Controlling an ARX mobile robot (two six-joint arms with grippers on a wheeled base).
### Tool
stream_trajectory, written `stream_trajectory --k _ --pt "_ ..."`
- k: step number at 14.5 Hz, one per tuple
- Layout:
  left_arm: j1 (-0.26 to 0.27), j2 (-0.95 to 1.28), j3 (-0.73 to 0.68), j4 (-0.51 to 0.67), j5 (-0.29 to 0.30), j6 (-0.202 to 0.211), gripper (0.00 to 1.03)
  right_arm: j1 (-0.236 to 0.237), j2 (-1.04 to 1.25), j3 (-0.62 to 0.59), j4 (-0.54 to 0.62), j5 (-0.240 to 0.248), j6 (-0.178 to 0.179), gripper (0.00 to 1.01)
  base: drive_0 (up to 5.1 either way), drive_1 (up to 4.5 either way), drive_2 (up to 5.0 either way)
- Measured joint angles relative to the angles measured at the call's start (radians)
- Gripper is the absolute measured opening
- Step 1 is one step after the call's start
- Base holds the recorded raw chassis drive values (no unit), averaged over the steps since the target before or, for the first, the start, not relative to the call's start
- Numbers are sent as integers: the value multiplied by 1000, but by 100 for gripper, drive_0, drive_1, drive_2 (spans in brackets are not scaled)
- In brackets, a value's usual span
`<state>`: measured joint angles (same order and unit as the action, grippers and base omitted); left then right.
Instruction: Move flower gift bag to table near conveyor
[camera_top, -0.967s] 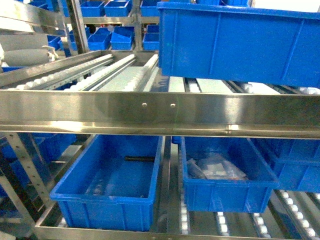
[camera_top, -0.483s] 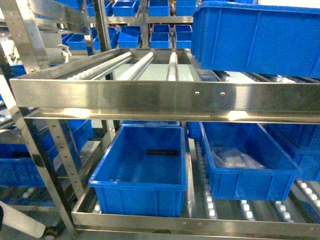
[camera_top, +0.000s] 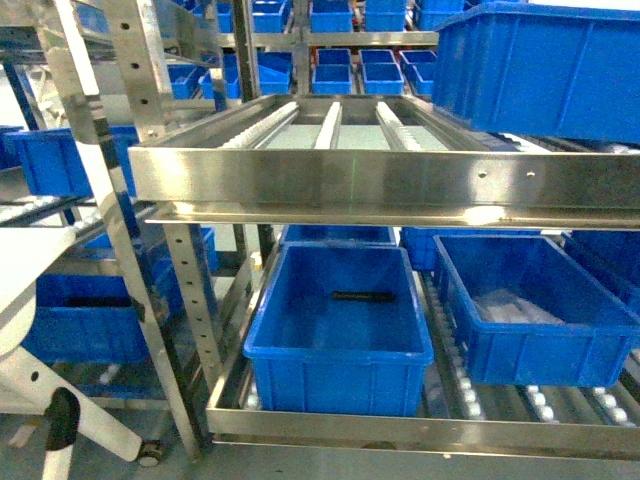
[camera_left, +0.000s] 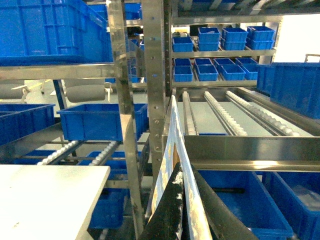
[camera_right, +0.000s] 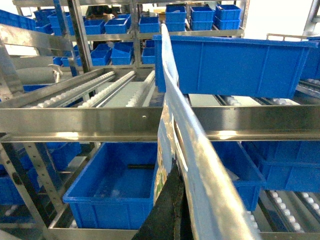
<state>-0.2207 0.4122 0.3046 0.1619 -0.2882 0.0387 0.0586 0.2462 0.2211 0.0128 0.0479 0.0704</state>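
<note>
The flower gift bag (camera_left: 162, 179) shows edge-on in the left wrist view, a thin floral panel rising between black fingers. My left gripper (camera_left: 184, 175) is shut on it. In the right wrist view the same bag (camera_right: 200, 165) runs up the middle as a glossy strip, and my right gripper (camera_right: 180, 185) is shut on its lower edge. The off-white table (camera_left: 45, 200) lies low on the left, its edge also at the head view's left (camera_top: 25, 285). The conveyor (camera_top: 330, 125) with white roller lanes stands ahead. Neither gripper shows in the head view.
Steel rack uprights (camera_left: 125, 125) stand between the table and the conveyor lanes. Blue bins (camera_top: 340, 310) sit on the lower roller level, and a large blue bin (camera_right: 230, 62) rests on the upper lane at right. A white table leg with a caster (camera_top: 60, 420) is at floor level.
The head view has backed away and swung left. The rack now looks farther off and sits to the right, and the white table edge and its leg have come into view.
</note>
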Motion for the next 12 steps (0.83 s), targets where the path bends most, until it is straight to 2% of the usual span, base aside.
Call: stream_trajectory --k 12 --pt "0 0 0 0 0 0 2 0 1 0 -1 0 0 2 -501 245 245"
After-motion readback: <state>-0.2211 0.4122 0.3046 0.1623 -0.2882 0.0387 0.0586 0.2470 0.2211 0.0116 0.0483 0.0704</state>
